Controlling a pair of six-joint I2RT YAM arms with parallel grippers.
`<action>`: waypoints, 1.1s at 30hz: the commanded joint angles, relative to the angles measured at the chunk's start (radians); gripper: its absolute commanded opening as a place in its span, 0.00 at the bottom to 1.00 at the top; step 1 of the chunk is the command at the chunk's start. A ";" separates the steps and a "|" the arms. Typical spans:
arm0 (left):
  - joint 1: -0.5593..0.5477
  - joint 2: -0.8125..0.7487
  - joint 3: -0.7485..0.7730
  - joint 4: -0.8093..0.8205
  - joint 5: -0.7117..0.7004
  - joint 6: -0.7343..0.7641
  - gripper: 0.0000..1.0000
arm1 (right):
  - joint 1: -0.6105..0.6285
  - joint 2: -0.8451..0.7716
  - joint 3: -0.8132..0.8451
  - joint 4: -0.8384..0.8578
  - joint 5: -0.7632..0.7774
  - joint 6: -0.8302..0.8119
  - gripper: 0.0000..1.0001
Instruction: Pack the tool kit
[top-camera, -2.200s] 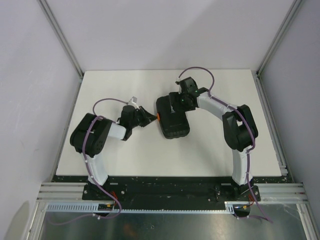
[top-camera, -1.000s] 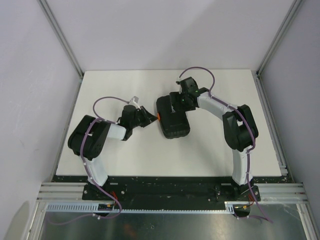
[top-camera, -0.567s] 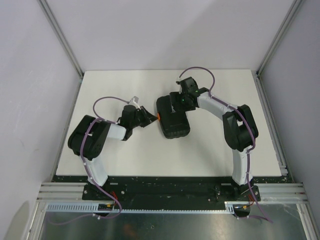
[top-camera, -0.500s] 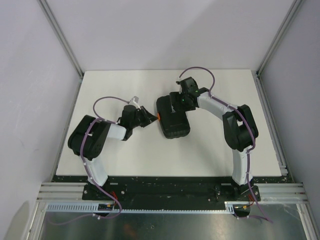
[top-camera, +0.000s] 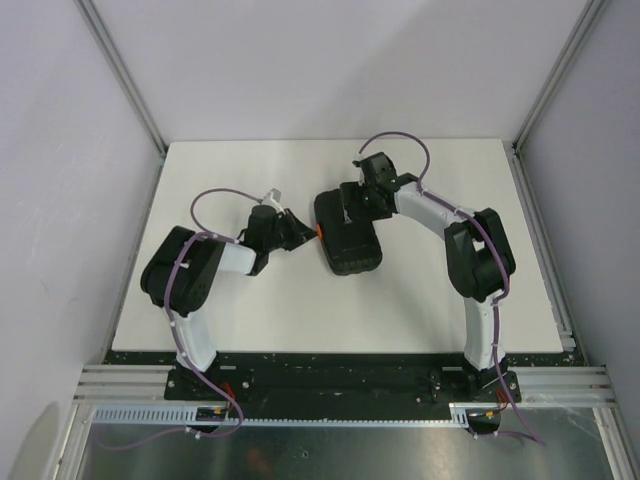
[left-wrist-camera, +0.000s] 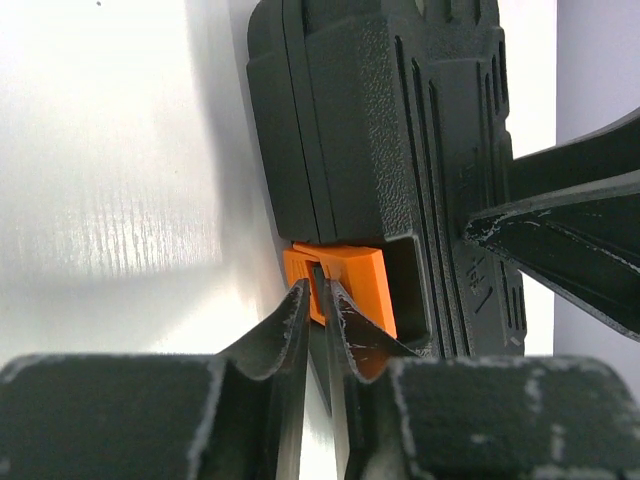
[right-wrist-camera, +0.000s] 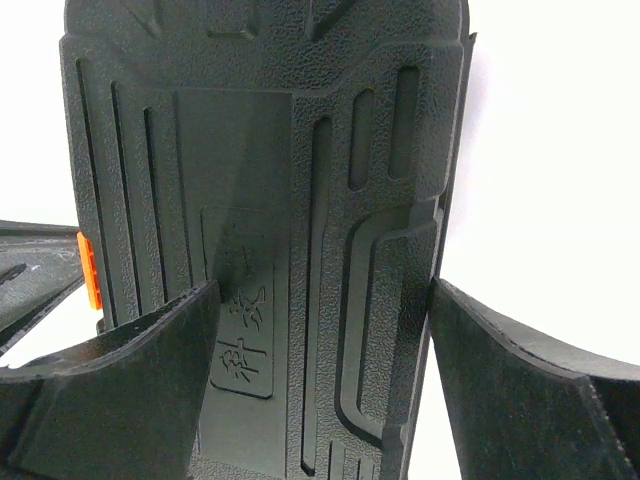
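**Position.** tool kit (top-camera: 346, 236) lies flat, lid shut, approx. mid surface (top-camera: 230, 170), a bit toward the far side. Its long axis runs roughly near–far. The orange latch (left-wrist-camera: 345, 285) is on its L side wall.

**Pincers.**
- L pincer (left-wrist-camera: 317, 300): jaws narrowed to a slit, tips nipping the near edge of the latch. It comes in low, just above the surface.
- R pincer (right-wrist-camera: 325, 290): jaws spread wide over the ribbed lid from the R side, nothing clamped. In the L wrist view one R fingertip (left-wrist-camera: 480, 225) looks to bear on the lid top; contact prob., not certain.

**Handling (judgement).**
- Case is hard moulded plastic, so stiff, w/ a textured skin that should give fair friction.
- Prob. light, so it will skate on the smooth surface if pushed from one side only. It needs a counter-hold from above or from the opp. side.
- Latch is a small, thin tab and the weakest part. Press or pinch it square on, not by twisting.
- Best holds: across the short width at the side walls, or press flat on the lid. The rounded corners are poor grips.

**Room.**
- Bare surface all round the case, w/ wide margin to every edge.
- Enclosure walls L, R and rear are well apart from both arms.
- Only tight spot is L tips vs surface beside the latch.
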 joint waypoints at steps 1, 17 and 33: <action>-0.141 -0.010 0.160 0.346 0.232 -0.084 0.17 | 0.118 0.209 -0.094 -0.169 -0.174 -0.019 0.84; -0.106 -0.079 -0.005 0.360 0.117 -0.091 0.49 | 0.083 0.226 -0.092 -0.159 -0.182 0.013 0.83; -0.081 -0.112 -0.078 0.364 0.051 -0.111 0.55 | 0.065 0.215 -0.092 -0.158 -0.185 0.013 0.82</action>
